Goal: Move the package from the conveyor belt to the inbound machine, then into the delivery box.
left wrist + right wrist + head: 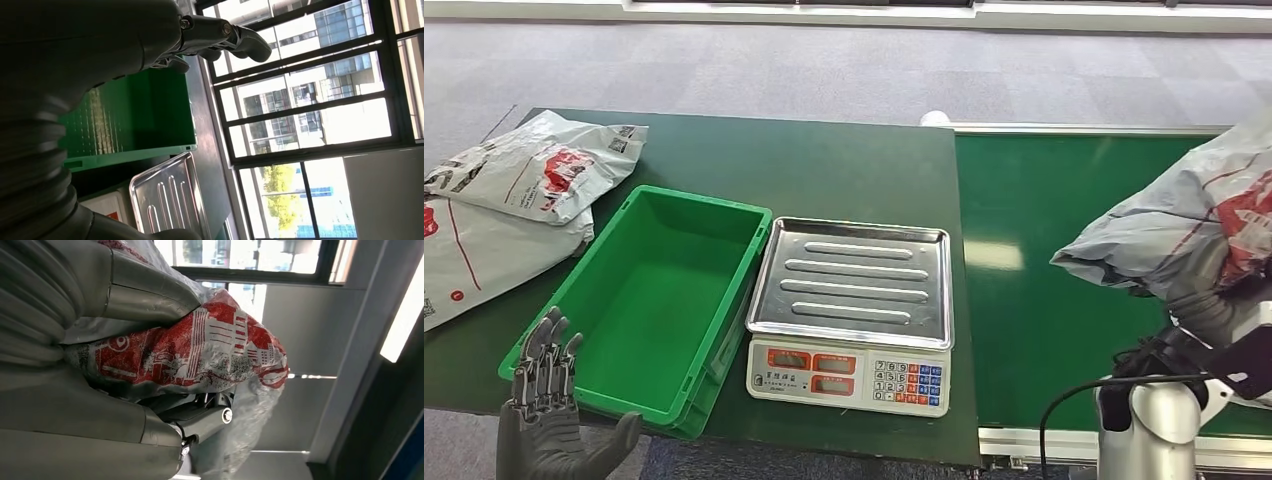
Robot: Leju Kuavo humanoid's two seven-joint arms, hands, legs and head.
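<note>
Left hand (549,415) is what I see first, low at the near-left corner of the dark green table (824,160), palm facing away from me, fingers slightly curled and close together, holding nothing. Its fingertips sit just at the near corner of the green plastic crate (649,300). Beyond that, at the table's far left, two grey-and-red mailer bags (514,200) lie overlapped. Right beside the crate stands the electronic scale (852,300), its ribbed steel pan bare and its keypad facing me. Further right runs the green conveyor belt (1044,250). Over its right side my right hand (165,300) has the package (1184,230) lifted clear of the belt. From the right wrist camera I see the thumb pressed over the crinkled grey-and-red plastic and the darker fingers (210,417) wrapped under it, a firm hold.
</note>
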